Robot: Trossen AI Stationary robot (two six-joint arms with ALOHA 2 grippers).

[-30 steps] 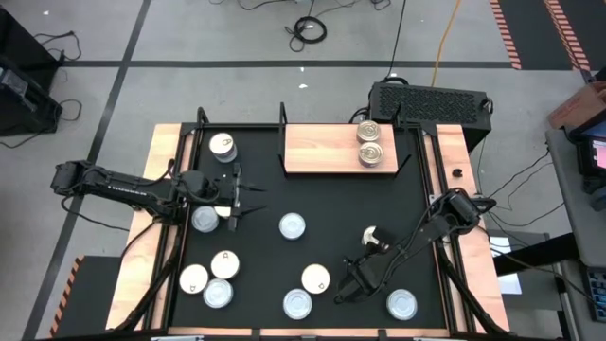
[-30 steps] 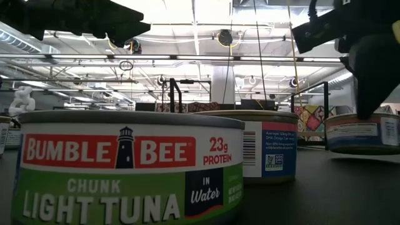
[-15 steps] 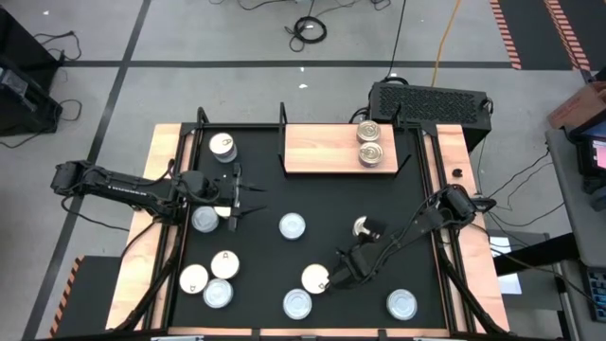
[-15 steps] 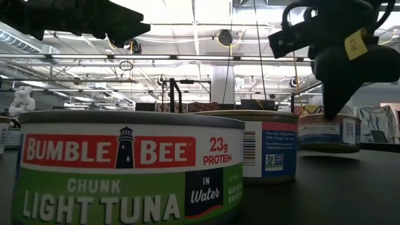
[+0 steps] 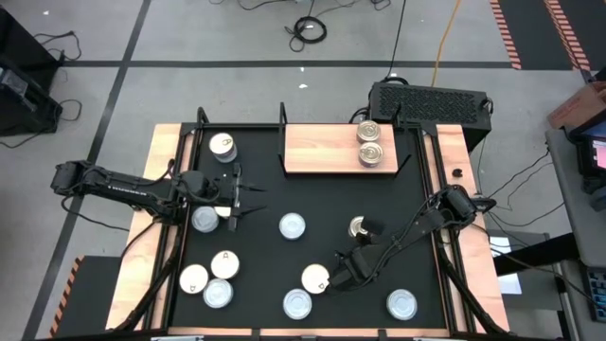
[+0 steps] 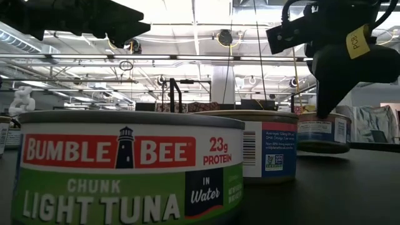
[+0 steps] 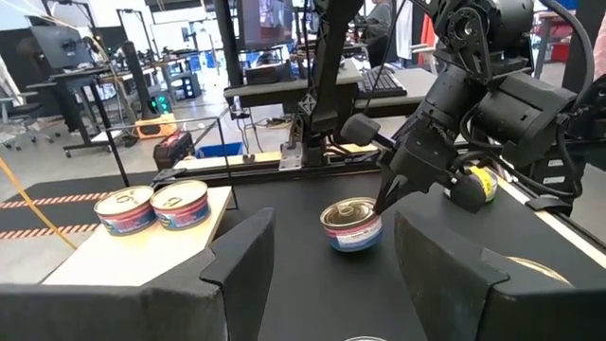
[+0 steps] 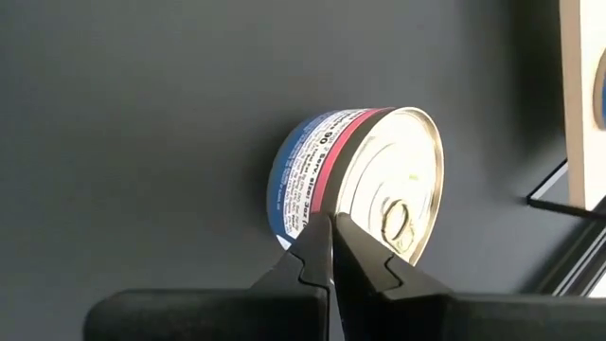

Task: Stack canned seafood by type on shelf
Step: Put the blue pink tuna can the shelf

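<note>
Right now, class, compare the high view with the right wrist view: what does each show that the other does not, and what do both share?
Only the high view shows the whole black table, the left gripper open beside a pale tin, and two gold-topped tins on the shelf. Only the right wrist view shows the blue and pink label and pull tab of one tin. Both show that gold-topped tin with the shut right gripper at its edge.

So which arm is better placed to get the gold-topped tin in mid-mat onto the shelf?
The right. Its end effector, shut, sits at the gold-topped tin, which lies below the shelf. The left end effector hangs open at the mat's left side, far from it.
</note>
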